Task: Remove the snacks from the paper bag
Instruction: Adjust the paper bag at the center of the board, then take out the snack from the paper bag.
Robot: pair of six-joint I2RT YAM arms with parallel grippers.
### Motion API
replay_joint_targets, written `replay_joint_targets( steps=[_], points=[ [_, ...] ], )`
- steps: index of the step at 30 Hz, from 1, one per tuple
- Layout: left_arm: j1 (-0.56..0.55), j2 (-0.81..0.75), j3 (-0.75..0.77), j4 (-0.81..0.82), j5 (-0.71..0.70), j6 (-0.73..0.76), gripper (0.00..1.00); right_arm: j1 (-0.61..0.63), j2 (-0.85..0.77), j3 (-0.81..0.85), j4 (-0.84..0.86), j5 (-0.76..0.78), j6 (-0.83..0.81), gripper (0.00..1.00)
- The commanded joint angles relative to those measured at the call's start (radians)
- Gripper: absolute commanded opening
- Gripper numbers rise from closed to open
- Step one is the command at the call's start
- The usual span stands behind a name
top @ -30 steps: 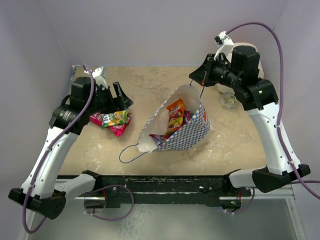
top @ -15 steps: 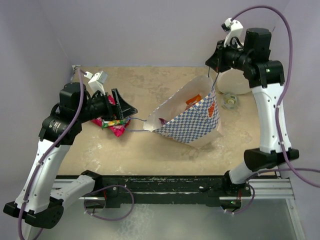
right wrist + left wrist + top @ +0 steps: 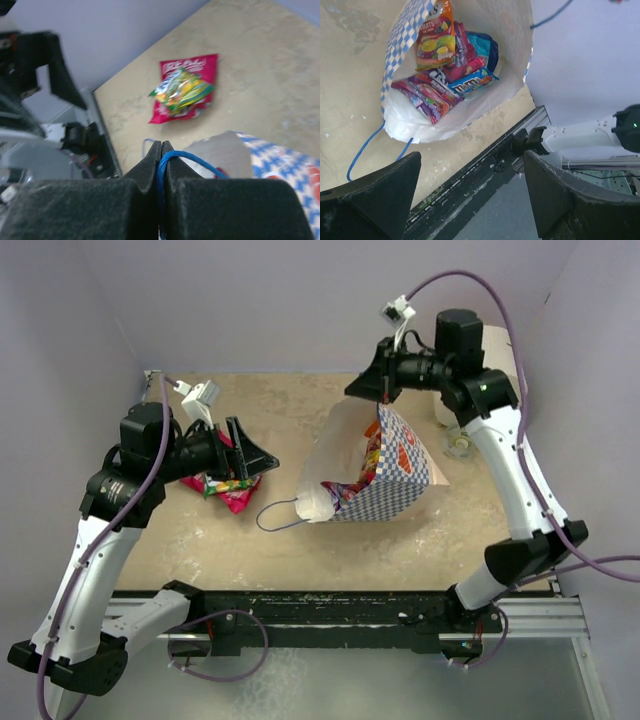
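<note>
The right gripper (image 3: 161, 150) is pinched fully shut on a blue cord handle (image 3: 186, 159) of the paper bag (image 3: 395, 475), the cord running down between the two closed fingers. It holds that side of the bag up off the table (image 3: 300, 405), so the bag hangs tilted, one side of the mouth's rim raised under the gripper and its open mouth turned towards the left arm, with the lower lip of the mouth resting on the table top. The second handle (image 3: 272, 523) trails out of the mouth as a loose loop lying flat on the table. The snacks (image 3: 447, 70) are inside the bag, heaped against its plain white lining: an orange and yellow packet on top, with red, pink, purple and blue ones beneath it, none of them past the lip. The left gripper (image 3: 472, 165) stands wide open with nothing between its fingers, held in the air on the left side of the table and pointed at the mouth of the bag, apart from it. Under and just behind the left gripper a few loose packets (image 3: 228, 485) lie on the table in a small pile, a red one with a yellow-green one across it, well clear of the bag.
</note>
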Motion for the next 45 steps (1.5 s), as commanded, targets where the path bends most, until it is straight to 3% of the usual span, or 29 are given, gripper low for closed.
replay_joint_targets(
  steps=[1,5,7,10,14,20,24,28,31,33,38,45],
  points=[
    [0.003,-0.084,-0.059,0.136,-0.008,0.023,0.86,0.088,-0.194,-0.222,0.29,-0.086,0.171,0.0],
    [0.003,-0.093,-0.095,0.193,0.021,0.029,0.87,0.111,-0.324,-0.457,0.508,-0.077,0.363,0.0],
    [0.003,-0.086,-0.127,0.238,0.051,0.017,0.86,0.111,-0.375,-0.492,0.514,-0.038,0.374,0.0],
    [0.002,-0.103,-0.198,0.327,0.07,-0.032,0.82,0.111,-0.401,-0.473,0.401,-0.012,0.338,0.0],
    [-0.027,-0.123,-0.275,0.427,0.064,-0.105,0.81,0.11,-0.397,-0.377,0.16,0.183,0.227,0.0],
    [-0.291,-0.065,-0.306,0.443,-0.151,-0.109,0.8,0.107,-0.406,-0.262,-0.03,0.479,0.174,0.0],
    [-0.487,0.009,-0.287,0.456,-0.34,-0.099,0.76,0.102,-0.39,-0.233,-0.042,0.511,0.162,0.0],
    [-0.655,0.148,-0.18,0.399,-0.598,-0.024,0.63,0.102,-0.331,-0.162,-0.059,0.494,0.163,0.0],
    [-0.702,0.221,-0.138,0.366,-0.715,0.004,0.49,0.102,-0.313,-0.13,-0.063,0.478,0.16,0.0],
    [-0.702,0.236,-0.148,0.405,-0.744,0.019,0.37,0.1,-0.306,-0.112,-0.078,0.473,0.149,0.0],
    [-0.701,0.323,-0.136,0.479,-0.769,0.056,0.21,0.1,-0.302,-0.091,-0.104,0.476,0.138,0.0],
    [-0.702,0.455,-0.133,0.63,-0.829,0.253,0.14,0.1,-0.357,-0.204,-0.006,0.445,0.205,0.0]
  ],
)
